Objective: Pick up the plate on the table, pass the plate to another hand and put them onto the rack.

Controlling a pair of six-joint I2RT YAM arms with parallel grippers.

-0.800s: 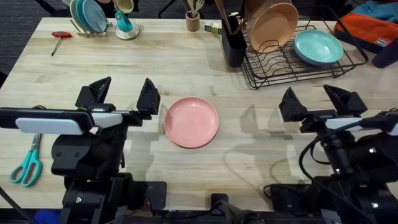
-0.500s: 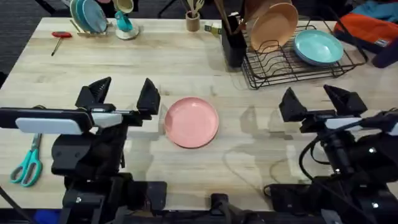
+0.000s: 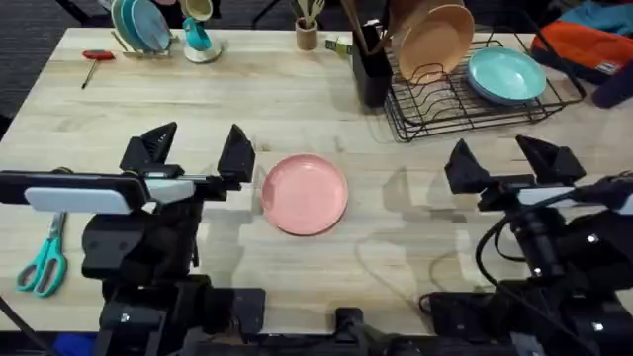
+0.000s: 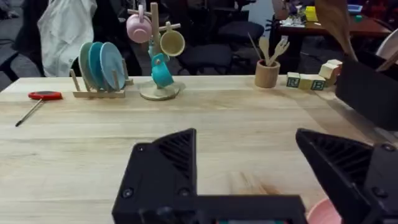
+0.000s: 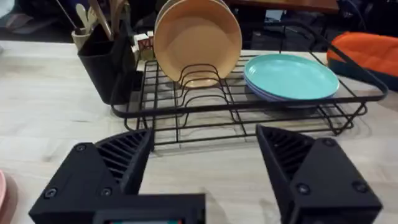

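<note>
With both arms holding position, I read the left end effector (image 3: 195,148) spread wide, just left of the pink plate (image 3: 305,194); the right end effector (image 3: 506,159) is equally wide and empty. Nothing has shifted over the last moment, so I judge the pick-up not yet begun. The plate lies flat on the surface (image 3: 297,89). The rack (image 5: 249,106) carries a peach-orange plate (image 5: 197,38) upright and a teal plate (image 5: 291,76) lying flat.

The table (image 3: 297,109) bears the plate (image 3: 304,194), rack (image 3: 465,94) and scissors (image 3: 42,262).
</note>
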